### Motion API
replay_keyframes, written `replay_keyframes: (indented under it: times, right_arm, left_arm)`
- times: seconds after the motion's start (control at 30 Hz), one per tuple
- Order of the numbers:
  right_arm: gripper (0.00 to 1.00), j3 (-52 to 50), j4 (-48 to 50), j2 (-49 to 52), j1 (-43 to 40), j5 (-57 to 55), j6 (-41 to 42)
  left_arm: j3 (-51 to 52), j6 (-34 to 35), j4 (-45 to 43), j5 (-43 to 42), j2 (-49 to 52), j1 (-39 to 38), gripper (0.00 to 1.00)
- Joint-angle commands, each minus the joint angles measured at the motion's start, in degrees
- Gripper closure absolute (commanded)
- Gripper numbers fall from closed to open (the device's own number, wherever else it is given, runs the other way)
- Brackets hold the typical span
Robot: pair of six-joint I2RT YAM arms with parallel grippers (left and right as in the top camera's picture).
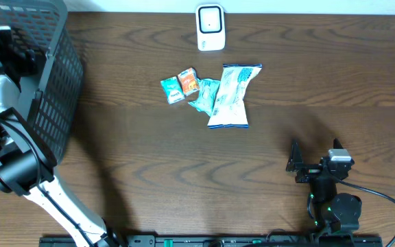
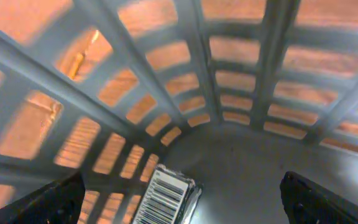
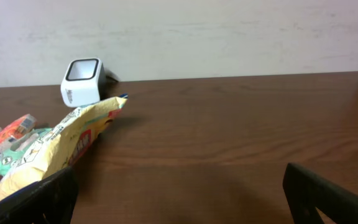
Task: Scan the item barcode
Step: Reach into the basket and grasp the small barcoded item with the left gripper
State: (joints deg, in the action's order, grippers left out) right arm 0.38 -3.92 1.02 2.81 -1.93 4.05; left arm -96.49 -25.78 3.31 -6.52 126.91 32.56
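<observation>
The left pincer (image 2: 180, 182) hangs inside the grey basket (image 1: 53, 96) at ten o'clock on the worktop (image 1: 149, 178). Its jaws are wide apart above a barcoded packet (image 2: 166, 200) lying free on the basket floor. That item looks finished with, I'd judge. The right pincer (image 3: 179, 186), also agape and empty, rests at five o'clock. The next move calls for lifting one of the central packets (image 1: 228, 96) and showing its barcode to the scanner (image 1: 210, 27) at twelve.

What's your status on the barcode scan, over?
Left tool open inside basket, over barcoded packet on its floor, not gripped. Right tool open, empty, low over table. Loose packets lie before scanner.
</observation>
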Motion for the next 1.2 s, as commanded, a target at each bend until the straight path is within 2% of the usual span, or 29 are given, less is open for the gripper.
replay_keyframes:
  times: [0.0,0.1,0.27,0.37,0.43,0.47,0.53,0.6,0.67,0.87,1.03,1.17]
  right_arm:
    - [0.01,-0.1,-0.2,-0.1,-0.5,0.0,-0.5]
    - [0.01,-0.1,-0.2,-0.1,-0.5,0.0,-0.5]
    - [0.01,-0.1,-0.2,-0.1,-0.5,0.0,-0.5]
    - [0.01,-0.1,-0.2,-0.1,-0.5,0.0,-0.5]
    - [0.01,-0.1,-0.2,-0.1,-0.5,0.0,-0.5]
    - [0.01,-0.1,-0.2,-0.1,-0.5,0.0,-0.5]
    - [0.01,-0.1,-0.2,-0.1,-0.5,0.0,-0.5]
    - [0.01,-0.1,-0.2,-0.1,-0.5,0.0,-0.5]
    - [0.01,-0.1,-0.2,-0.1,-0.5,0.0,-0.5]
    - [0.01,-0.1,-0.2,-0.1,-0.5,0.0,-0.5]
    - [0.01,-0.1,-0.2,-0.1,-0.5,0.0,-0.5]
    - [0.01,-0.1,-0.2,-0.1,-0.5,0.0,-0.5]
  left_arm:
    - [-0.9,-0.5,-0.1,0.4,2.3,1.6,0.01]
    - [-0.9,-0.1,0.3,0.4,2.8,2.2,0.03]
    - [-0.9,0.6,2.8,-4.0,3.5,2.5,0.26]
    - [-0.9,1.3,3.6,-4.6,3.7,2.5,0.49]
    - [-0.8,2.4,4.2,-4.6,3.8,2.5,0.51]
    - [-0.8,3.6,4.4,-4.6,3.8,2.5,0.57]
    - [-0.8,5.1,4.3,-4.6,3.8,2.5,0.78]
    - [-0.8,5.8,4.3,-4.6,3.8,2.5,0.89]
    - [-0.8,5.8,4.3,-4.6,3.8,2.5,0.92]
    - [-0.8,11.5,3.9,-4.6,1.8,2.5,0.92]
    - [-0.8,21.7,3.7,-5.6,-4.9,2.3,0.92]
    - [-0.8,27.1,4.9,-10.4,-13.3,2.3,0.92]
